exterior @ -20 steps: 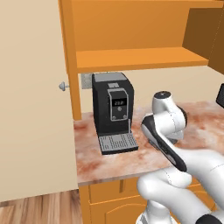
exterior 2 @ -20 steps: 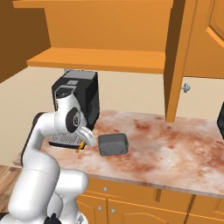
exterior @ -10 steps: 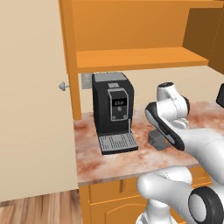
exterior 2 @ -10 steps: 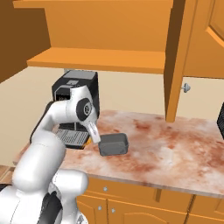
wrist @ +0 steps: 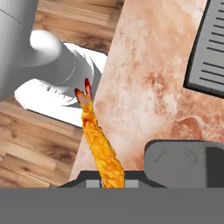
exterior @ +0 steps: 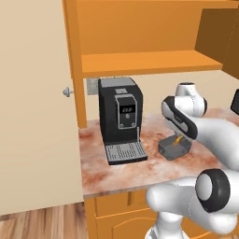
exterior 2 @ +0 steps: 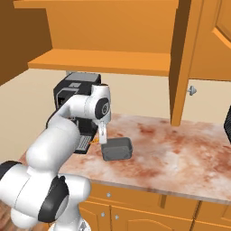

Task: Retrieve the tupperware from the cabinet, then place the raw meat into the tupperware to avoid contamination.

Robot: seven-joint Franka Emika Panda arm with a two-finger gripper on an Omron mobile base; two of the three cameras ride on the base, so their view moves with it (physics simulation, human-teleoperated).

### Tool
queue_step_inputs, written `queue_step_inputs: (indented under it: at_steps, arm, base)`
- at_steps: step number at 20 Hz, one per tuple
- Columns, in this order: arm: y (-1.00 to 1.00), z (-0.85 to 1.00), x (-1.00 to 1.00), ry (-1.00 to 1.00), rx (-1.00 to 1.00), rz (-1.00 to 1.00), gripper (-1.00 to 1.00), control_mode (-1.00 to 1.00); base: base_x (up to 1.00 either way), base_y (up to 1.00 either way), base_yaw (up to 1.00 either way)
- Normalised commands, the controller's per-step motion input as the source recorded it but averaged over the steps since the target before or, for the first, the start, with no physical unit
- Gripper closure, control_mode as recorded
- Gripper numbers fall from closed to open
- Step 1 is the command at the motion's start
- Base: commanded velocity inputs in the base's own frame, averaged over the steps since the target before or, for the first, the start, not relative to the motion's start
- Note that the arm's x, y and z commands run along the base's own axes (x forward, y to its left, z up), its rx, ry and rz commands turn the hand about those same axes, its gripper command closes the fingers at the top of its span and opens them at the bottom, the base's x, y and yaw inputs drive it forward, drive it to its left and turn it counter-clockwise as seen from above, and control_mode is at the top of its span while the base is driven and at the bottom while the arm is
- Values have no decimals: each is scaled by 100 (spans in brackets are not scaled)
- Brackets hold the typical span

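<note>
My gripper (exterior 2: 103, 136) is shut on the raw meat (exterior 2: 94, 141), a thin orange-brown sliver that sticks out from between the fingers (wrist: 98, 144). It hangs low over the counter, just beside the edge of the tupperware (exterior 2: 117, 149) on the coffee machine's side. The tupperware is a small dark grey open tub (exterior: 175, 148) standing on the marble counter; its rim shows at the lower right of the hand view (wrist: 183, 162). In the left base view the raw meat (exterior: 177, 140) shows as an orange speck at the tub's rim. The cabinet (exterior: 140, 60) above stands open, its shelf (exterior 2: 103, 61) bare.
A black coffee machine (exterior: 119, 116) with a drip tray (wrist: 210, 52) stands left of the tub (exterior 2: 72, 97). The open cabinet doors (exterior: 32, 107) (exterior 2: 180, 63) hang out on both sides. A dark appliance (exterior 2: 228, 124) sits at the counter's right end.
The arm has swung from in front of the coffee machine over to the tupperware, carrying the raw meat. The tub and the machine have stayed put.
</note>
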Motion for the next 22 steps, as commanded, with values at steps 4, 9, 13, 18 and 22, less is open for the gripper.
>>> queue_step_inputs:
  at_steps: [4,9,13,18,22]
  arm:
    - [-1,-5,27,-3,14,-8,100,-100]
    - [0,-17,25,-1,-2,-3,100,-100]
    - [0,-20,23,-1,-7,-3,100,-100]
    - [-1,-20,22,-3,-7,-4,100,-100]
    - [-12,-22,13,-5,-4,-3,100,-100]
  base:
    - [0,0,0]
    - [0,0,0]
    - [0,0,0]
    - [0,0,0]
    - [0,0,0]
